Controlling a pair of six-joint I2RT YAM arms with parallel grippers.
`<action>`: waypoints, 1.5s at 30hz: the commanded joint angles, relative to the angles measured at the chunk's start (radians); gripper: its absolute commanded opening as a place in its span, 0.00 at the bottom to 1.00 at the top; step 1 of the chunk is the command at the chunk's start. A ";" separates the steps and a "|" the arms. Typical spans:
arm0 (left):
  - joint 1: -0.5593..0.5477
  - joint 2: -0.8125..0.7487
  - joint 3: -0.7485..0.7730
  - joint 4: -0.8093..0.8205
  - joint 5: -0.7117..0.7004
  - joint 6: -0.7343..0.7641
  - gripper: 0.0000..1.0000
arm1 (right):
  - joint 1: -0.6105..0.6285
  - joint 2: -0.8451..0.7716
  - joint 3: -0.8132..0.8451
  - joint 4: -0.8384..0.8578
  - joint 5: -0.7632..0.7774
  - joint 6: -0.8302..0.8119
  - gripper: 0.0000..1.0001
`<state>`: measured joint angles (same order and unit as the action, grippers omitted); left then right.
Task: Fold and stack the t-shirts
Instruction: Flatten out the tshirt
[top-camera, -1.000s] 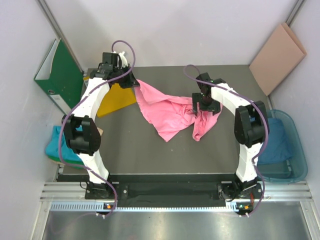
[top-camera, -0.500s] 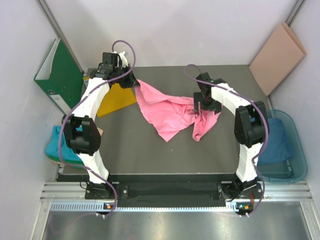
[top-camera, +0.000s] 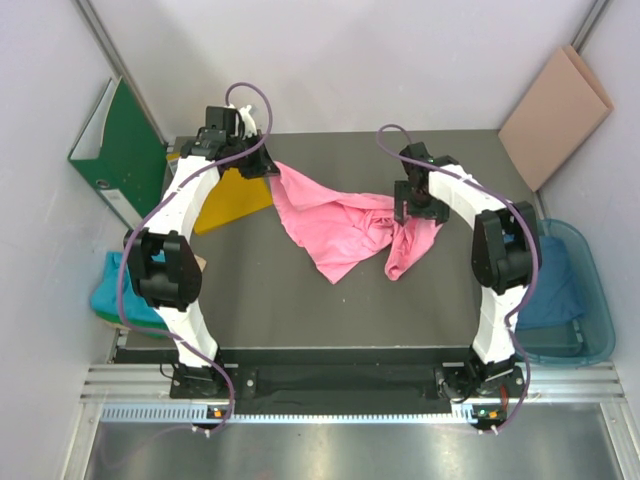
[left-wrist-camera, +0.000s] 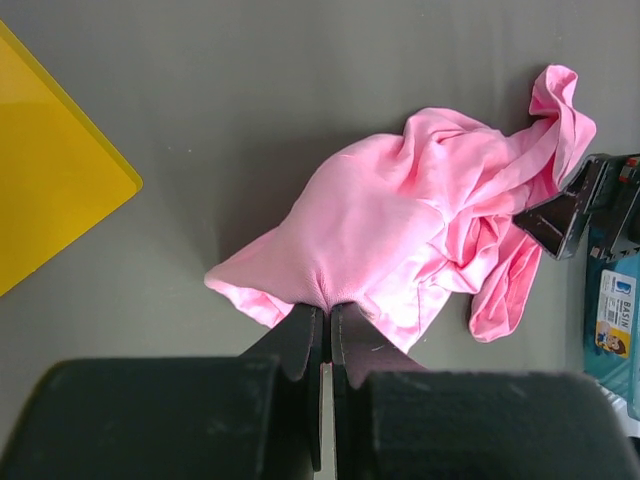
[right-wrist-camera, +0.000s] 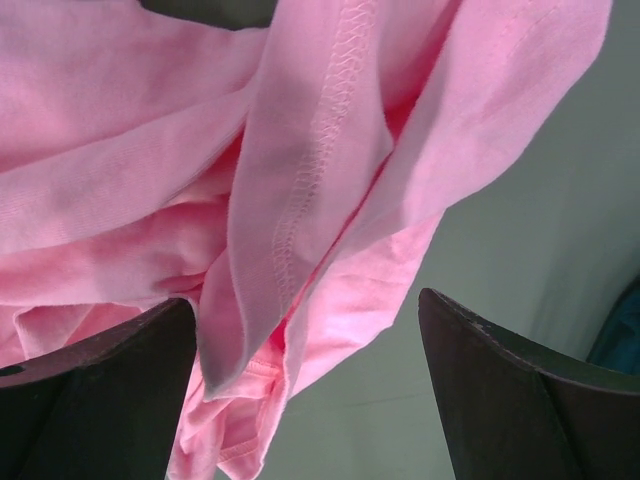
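A bright pink t-shirt (top-camera: 340, 225) lies crumpled across the middle of the grey table. My left gripper (top-camera: 272, 168) is shut on its far-left corner, and in the left wrist view the closed fingertips (left-wrist-camera: 322, 312) pinch the pink cloth (left-wrist-camera: 400, 230). My right gripper (top-camera: 413, 210) hangs over the shirt's bunched right end with its jaws wide apart. In the right wrist view (right-wrist-camera: 305, 385) pink folds with a stitched hem (right-wrist-camera: 320, 150) lie between the fingers. A teal shirt (top-camera: 118, 295) lies on a stack at the table's left edge. A dark blue shirt (top-camera: 552, 285) lies in the bin at the right.
A yellow square sheet (top-camera: 232, 198) lies at the table's far left under the left arm. A green binder (top-camera: 125, 150) leans on the left wall. A tan board (top-camera: 555, 115) leans at the far right. A clear blue bin (top-camera: 592, 340) stands at the right.
My right gripper has moved a little to the right and further back over the shirt's right end. The left gripper keeps its hold and has not moved.
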<state>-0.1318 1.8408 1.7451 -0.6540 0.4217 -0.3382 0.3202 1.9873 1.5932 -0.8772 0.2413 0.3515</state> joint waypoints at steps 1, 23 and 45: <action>0.001 -0.037 -0.006 0.024 0.011 0.015 0.00 | -0.018 -0.044 0.031 0.034 0.024 -0.003 0.87; -0.005 -0.006 -0.004 0.011 0.008 0.028 0.00 | -0.055 -0.073 0.085 0.055 -0.057 -0.028 0.86; -0.003 -0.035 0.014 -0.012 -0.119 0.041 0.00 | -0.070 -0.080 0.047 0.060 -0.028 -0.035 0.00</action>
<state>-0.1383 1.8420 1.7443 -0.6670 0.3943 -0.3115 0.2626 1.9926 1.6371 -0.8513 0.1902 0.3367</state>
